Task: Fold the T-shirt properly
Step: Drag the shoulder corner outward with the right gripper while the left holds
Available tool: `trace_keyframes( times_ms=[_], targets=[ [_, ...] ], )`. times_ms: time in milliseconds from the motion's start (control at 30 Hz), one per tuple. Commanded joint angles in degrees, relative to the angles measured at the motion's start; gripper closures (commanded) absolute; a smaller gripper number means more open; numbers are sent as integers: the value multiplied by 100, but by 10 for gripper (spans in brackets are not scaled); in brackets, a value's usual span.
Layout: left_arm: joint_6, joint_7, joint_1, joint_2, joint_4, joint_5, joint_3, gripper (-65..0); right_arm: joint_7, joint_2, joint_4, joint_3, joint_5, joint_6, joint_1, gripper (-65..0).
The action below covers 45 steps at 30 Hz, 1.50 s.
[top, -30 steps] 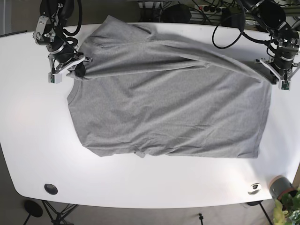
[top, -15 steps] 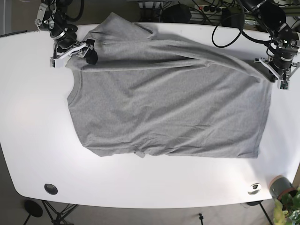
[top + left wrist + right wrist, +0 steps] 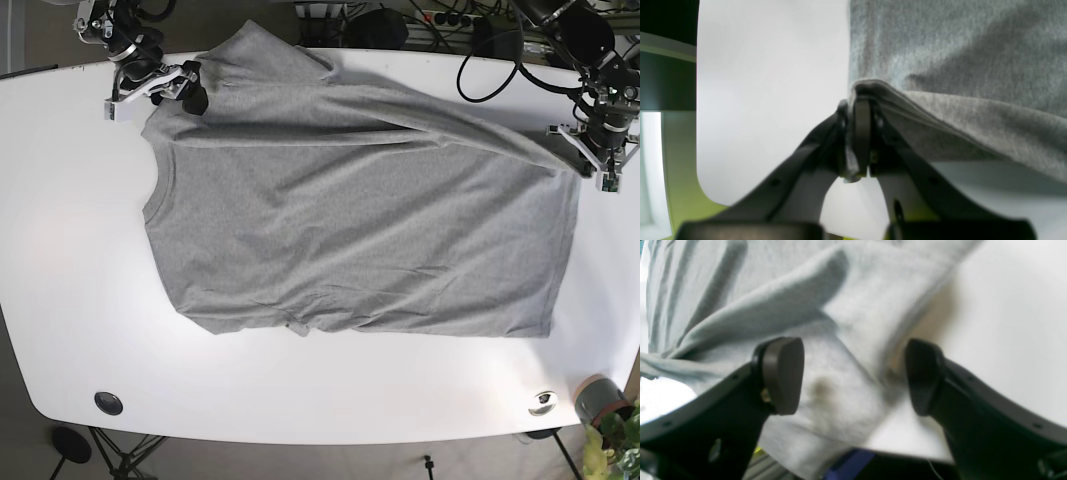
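Grey T-shirt (image 3: pixel 360 210), spread on white table (image 3: pixel 80 280).
Left gripper (image 3: pixel 857 133) fingers pinching hem; right gripper (image 3: pixel 853 376) fingers wide over sleeve; close both before lifting evenly.

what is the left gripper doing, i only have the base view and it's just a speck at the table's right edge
Observer: In the left wrist view the left gripper is shut on the T-shirt, pinching a fold at its edge.
Operator: and the right one, got cloth?
Observer: No. The right gripper is open above the shirt, nothing between the fingertips.
Operator: is the left's cloth raised?
Observer: Yes, the pinched fold hangs above the white table.
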Motion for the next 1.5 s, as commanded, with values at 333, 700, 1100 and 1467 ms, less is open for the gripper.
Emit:
trace_keyframes(
  times_ms=[333, 700, 1100, 1467],
  targets=[
    [34, -83, -31, -94, 88, -53, -7, 0, -66, 22, 474, 40, -33, -41, -594, -458],
    [34, -83, -31, -174, 97, -53, -7, 0, -66, 22, 421, -751, -95, -76, -690, -458],
    [34, -83, -31, -174, 106, -53, -34, 0, -57, 48, 69, -1076, -95, -76, -629, -333],
    [34, -101, 84, -174, 115, -71, -7, 0, -57, 40, 43, -1067, -86, -50, -444, -21]
  ],
)
